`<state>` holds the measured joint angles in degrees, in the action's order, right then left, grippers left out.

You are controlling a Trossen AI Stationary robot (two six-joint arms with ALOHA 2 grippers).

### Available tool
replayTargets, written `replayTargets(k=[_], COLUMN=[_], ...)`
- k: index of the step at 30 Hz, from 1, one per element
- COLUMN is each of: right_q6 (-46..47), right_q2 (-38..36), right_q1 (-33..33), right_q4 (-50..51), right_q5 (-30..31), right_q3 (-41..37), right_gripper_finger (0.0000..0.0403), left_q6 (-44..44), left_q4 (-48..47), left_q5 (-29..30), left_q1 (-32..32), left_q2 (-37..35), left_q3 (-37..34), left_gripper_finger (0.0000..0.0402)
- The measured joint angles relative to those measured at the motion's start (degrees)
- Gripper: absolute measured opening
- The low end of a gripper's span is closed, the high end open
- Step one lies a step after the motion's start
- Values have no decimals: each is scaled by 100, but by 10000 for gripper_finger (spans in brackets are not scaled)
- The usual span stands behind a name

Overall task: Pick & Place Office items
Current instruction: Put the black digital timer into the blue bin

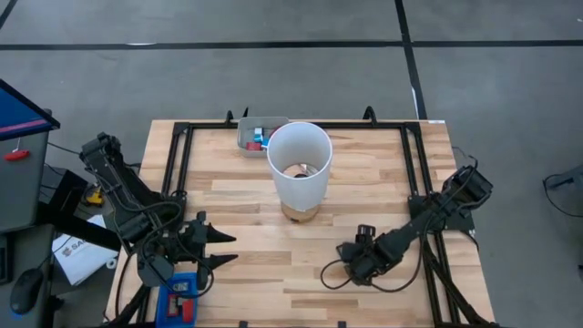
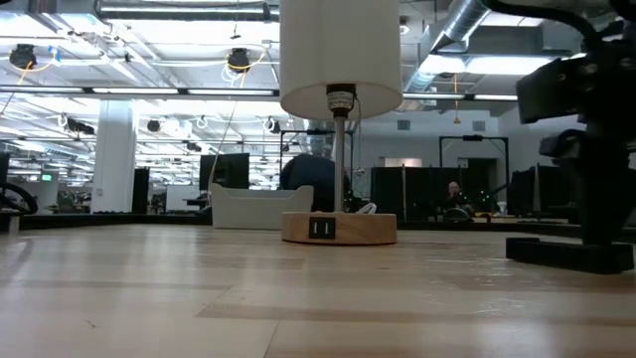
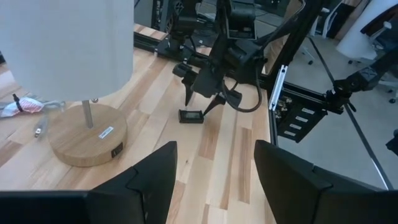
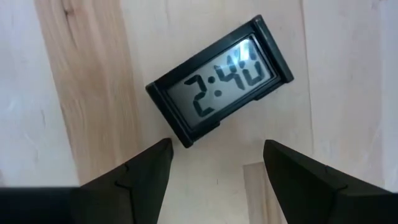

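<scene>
A small black digital clock reading 2:40 lies flat on the wooden table, face up. It also shows in the left wrist view. My right gripper points down just above it, open, its fingertips beside the clock's near end, apart from it. In the high view my right gripper hides the clock. Several tiny red and light blue pieces lie in the grey tray at the far edge. My left gripper is open and empty at the near left.
A lamp with a tall white shade stands on a round wooden base in the table's middle. A blue tray with a red-marked piece sits at the near left edge. A black frame runs around the table.
</scene>
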<state>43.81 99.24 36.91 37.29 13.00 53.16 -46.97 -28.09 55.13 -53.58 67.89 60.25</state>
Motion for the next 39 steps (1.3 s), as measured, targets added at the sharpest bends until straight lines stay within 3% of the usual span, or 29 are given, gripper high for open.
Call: replayTargets(k=[13, 20, 31, 39], right_q6=[2517, 3414, 3566, 3357], right_q2=[-17, -17, 453, 865], right_q1=[-221, -226, -329, -320], right_q4=[-916, -1092, -1062, -150], right_q5=[-79, 131, 136, -38], right_q3=[101, 101, 291, 857], right_gripper_finger=[249, 249, 249, 243], left_q6=[51, 160, 172, 214], left_q4=[110, 157, 168, 220], left_q5=[-58, -154, -475, -509], left_q1=[0, -7, -51, -155], left_q2=[-1, -2, -2, -2], left_q3=[0, 0, 0, 0], left_gripper_finger=[211, 211, 211, 211])
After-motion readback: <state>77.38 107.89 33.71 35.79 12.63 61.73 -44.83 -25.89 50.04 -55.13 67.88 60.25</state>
